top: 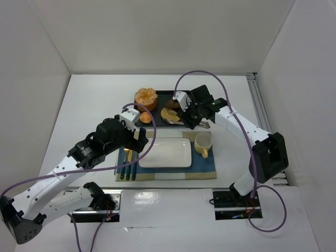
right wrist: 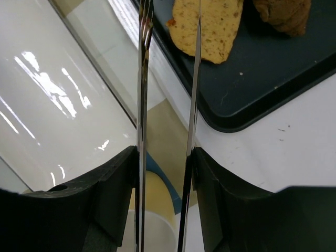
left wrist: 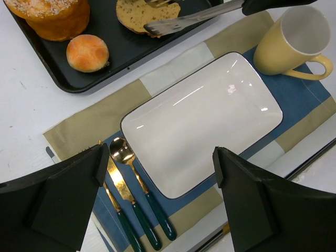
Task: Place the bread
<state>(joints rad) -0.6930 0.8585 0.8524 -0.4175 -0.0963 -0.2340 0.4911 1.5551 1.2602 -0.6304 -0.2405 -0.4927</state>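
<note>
The bread (top: 169,114), a pale tan speckled slice, lies on the black tray (top: 157,126). It also shows in the left wrist view (left wrist: 142,13) and the right wrist view (right wrist: 215,26). My right gripper (top: 185,113) (right wrist: 165,157) is shut on metal tongs (right wrist: 193,79) (left wrist: 194,18). The tongs' tips reach the bread's near edge, with one arm lying over it. I cannot tell whether they pinch it. My left gripper (top: 137,137) (left wrist: 160,163) is open and empty above the far left corner of the white plate (left wrist: 202,118).
The tray also holds a large sugared bun (top: 146,98), a small orange bun (left wrist: 87,52) and a dark croissant (right wrist: 283,13). A yellow cup (top: 203,144) stands right of the plate (top: 166,153) on a blue-and-tan mat. Gold cutlery (left wrist: 131,194) lies left of the plate.
</note>
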